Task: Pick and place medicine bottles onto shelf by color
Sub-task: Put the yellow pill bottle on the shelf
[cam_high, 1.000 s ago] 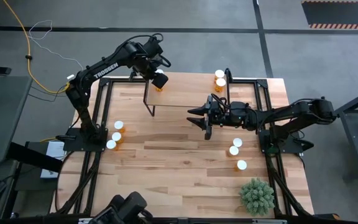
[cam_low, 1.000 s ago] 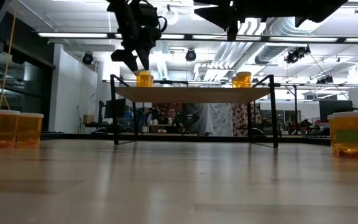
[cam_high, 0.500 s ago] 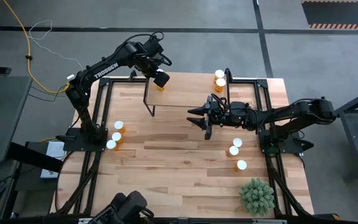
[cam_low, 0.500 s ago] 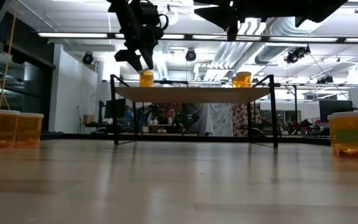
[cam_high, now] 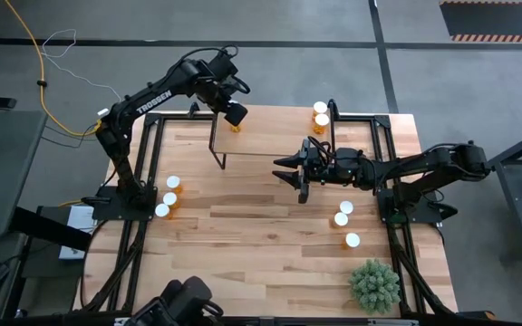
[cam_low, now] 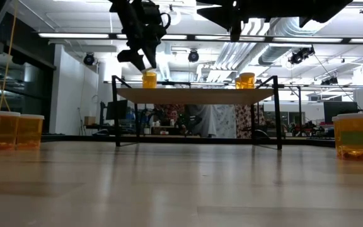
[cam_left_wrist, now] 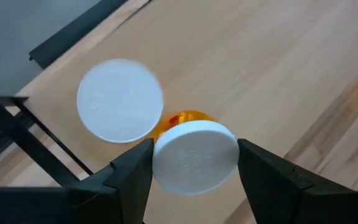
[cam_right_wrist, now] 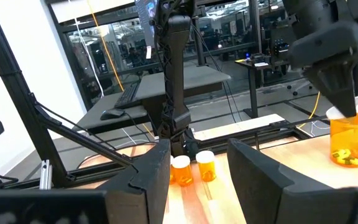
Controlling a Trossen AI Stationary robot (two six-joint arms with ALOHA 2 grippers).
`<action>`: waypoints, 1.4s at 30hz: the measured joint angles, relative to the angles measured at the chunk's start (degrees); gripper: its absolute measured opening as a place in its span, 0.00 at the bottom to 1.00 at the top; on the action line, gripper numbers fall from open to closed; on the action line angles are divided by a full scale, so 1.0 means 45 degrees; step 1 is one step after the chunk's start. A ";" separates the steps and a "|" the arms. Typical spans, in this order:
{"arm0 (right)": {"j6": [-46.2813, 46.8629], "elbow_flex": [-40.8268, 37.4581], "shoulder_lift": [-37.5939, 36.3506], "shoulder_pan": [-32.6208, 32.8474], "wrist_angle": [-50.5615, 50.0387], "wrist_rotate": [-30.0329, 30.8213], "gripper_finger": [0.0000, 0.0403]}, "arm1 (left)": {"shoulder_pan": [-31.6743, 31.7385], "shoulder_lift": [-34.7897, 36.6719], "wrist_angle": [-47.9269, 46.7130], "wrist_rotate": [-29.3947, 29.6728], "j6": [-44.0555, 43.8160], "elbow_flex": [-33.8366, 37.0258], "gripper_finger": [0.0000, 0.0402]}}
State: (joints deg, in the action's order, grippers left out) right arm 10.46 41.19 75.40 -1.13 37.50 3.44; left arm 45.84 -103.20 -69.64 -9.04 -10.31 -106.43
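Note:
My left gripper (cam_high: 235, 115) hangs over the left end of the shelf (cam_low: 194, 94), shut on an orange medicine bottle (cam_low: 149, 80) with a white cap. A second bottle's cap (cam_left_wrist: 120, 99) shows right beside it. Two more bottles (cam_high: 321, 113) stand on the shelf's right end. My right gripper (cam_high: 295, 177) hovers open and level above the table's middle, in front of the shelf, with nothing between its fingers. Three bottles (cam_high: 169, 196) stand on the table at the left, and three others (cam_high: 345, 221) at the right. My left gripper pinches the bottle's white cap (cam_left_wrist: 160, 155) between its two fingers, one on each side of its rim. The fingers come from above, slanting down. The bottle stands upright below them, its base at the shelf's top (cam_low: 149, 87).
A green spiky plant (cam_high: 374, 285) sits at the table's near right corner. The shelf's thin black legs (cam_low: 116, 113) stand on the far half of the table. The tabletop's middle and near part (cam_high: 261, 254) is bare wood.

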 joint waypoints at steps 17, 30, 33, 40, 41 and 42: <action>-0.0418 0.0000 0.0005 0.0000 -0.0100 0.0000 0.38 | -0.0539 0.0563 -0.0372 -0.0492 0.1267 -0.1906 0.52; -0.0405 -0.0005 0.0005 -0.0005 -0.0199 0.0000 0.38 | -0.1101 0.3016 0.3737 0.1024 0.0983 0.2690 0.52; -0.0329 -0.0005 0.0005 -0.0005 -0.0199 0.0000 0.38 | -0.0787 0.2866 0.3912 0.1055 0.0661 0.2801 0.52; -0.0019 -0.0005 0.0005 -0.0005 -0.0194 0.0000 0.38 | -0.0805 0.1397 0.3976 0.0431 0.0443 0.1907 0.52; -0.0041 -0.0005 0.0005 -0.0005 -0.0194 0.0000 0.38 | -0.0811 0.1195 0.3857 0.0442 0.0475 0.1731 0.52; -0.0045 -0.0005 0.0005 0.0000 -0.0198 0.0000 0.38 | -0.0821 0.1041 0.3863 0.0511 0.0518 0.1613 0.52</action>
State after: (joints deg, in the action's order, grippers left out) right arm 10.25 41.17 75.42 -1.13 36.61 3.44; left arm 42.15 -98.52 -52.26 -6.74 -7.97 -99.17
